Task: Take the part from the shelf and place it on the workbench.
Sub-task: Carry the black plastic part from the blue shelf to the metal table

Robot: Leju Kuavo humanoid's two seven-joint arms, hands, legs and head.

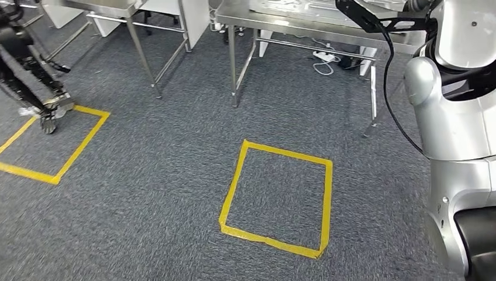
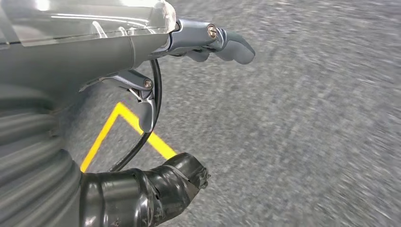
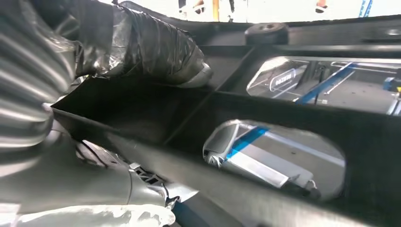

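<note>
Right hand [image 3: 118, 52] grips a black moulded part [image 3: 283, 123], thumb pressed on its rim. Left hand [image 2: 156, 90], fingers apart and holding nothing, hangs above grey carpet [image 2: 307, 118] beside yellow tape [image 2: 101, 137].

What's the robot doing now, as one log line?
right hand: grips black part | left hand: holds nothing, over carpet | ahead: yellow tape square, steel tables | part not placed yet
</note>
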